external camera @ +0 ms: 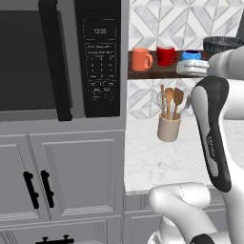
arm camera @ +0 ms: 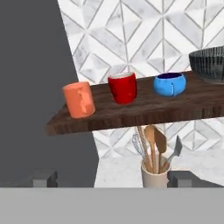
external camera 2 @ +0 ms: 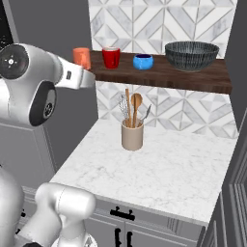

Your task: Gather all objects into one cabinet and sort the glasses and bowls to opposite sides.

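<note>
On the dark brown shelf [arm camera: 144, 111] stand, from left to right, an orange mug [arm camera: 78, 99], a red mug [arm camera: 123, 87], a small blue bowl [arm camera: 169, 84] and a wide dark bowl [arm camera: 210, 64]. The right base view shows the same row: orange mug [external camera 2: 82, 58], red mug [external camera 2: 111, 57], blue bowl [external camera 2: 143, 61], dark bowl [external camera 2: 191, 55]. My gripper [arm camera: 113, 178] is open and empty. It hangs back from the shelf, a little above the plank's height, facing the mugs. In the left base view my white hand [external camera: 193, 67] partly hides the blue bowl [external camera: 192, 54].
A beige utensil holder [external camera 2: 132, 136] with wooden spoons stands on the marble counter [external camera 2: 169, 169] under the shelf. A tall grey unit with a black microwave [external camera: 57, 62] bounds the shelf's left end. Grey panelled cabinets [external camera: 71, 176] sit below it.
</note>
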